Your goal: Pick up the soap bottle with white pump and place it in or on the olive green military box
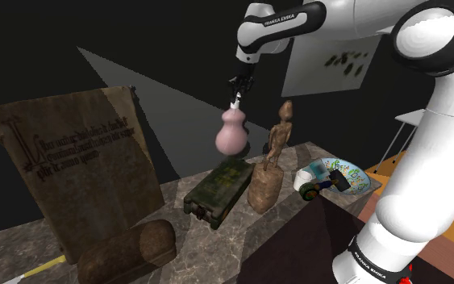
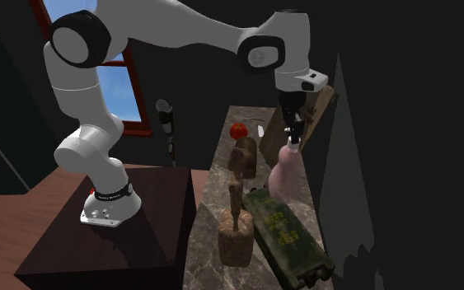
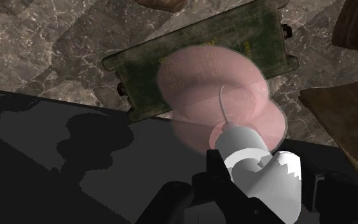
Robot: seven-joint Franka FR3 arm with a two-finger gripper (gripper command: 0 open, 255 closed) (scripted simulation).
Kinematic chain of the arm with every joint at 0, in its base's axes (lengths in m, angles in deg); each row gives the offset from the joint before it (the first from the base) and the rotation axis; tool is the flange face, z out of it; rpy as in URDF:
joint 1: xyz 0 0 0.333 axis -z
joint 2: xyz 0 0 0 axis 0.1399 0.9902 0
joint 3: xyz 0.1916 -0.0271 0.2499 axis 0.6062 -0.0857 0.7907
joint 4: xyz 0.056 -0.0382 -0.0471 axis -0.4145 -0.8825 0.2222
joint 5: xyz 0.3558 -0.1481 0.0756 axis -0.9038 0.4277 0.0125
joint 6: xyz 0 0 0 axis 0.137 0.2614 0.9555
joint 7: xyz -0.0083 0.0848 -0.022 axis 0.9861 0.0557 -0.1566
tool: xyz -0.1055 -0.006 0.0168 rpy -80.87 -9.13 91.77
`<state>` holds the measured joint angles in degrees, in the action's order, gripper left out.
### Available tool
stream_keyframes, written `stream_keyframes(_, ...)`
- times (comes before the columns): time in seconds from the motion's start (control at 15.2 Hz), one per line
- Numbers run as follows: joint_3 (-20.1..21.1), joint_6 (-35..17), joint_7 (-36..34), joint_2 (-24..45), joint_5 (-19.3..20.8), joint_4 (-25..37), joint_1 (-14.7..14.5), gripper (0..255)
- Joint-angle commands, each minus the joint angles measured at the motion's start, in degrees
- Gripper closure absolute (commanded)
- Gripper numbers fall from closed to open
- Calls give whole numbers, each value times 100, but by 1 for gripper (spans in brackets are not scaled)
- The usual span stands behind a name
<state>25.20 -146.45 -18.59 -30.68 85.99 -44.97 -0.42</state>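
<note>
On the marble counter [image 1: 217,260], from the shoulder view's left, stand a lettered parchment sheet [image 1: 72,153], a brown log [image 1: 128,248], the green box [image 1: 217,188], a wooden figure [image 1: 269,165] and a patterned bowl [image 1: 342,176]. The pink soap bottle [image 1: 231,133] hangs in the air above the box — clear of its lid — with the gripper [image 1: 235,100] clamped on its white pump [image 3: 260,168].

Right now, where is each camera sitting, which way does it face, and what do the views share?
Shoulder view: beside and behind the stand, looking down over the counter; arm at its right, hand holding the soap bottle.
Second exterior view: off the counter's end, looking along it; whole arm and stand show.
Wrist view: on the hand, looking down past the pump at the green box.
Shared: bottle and box appear in all three.
</note>
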Motion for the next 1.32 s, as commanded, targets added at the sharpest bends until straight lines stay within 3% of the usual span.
stream_keyframes(0.0, -3, -123, 9, 41, 1, -71, 3, 255)
stream_keyframes(1.25, -10, -1488, -12, 440, 39, -1038, -3, 255)
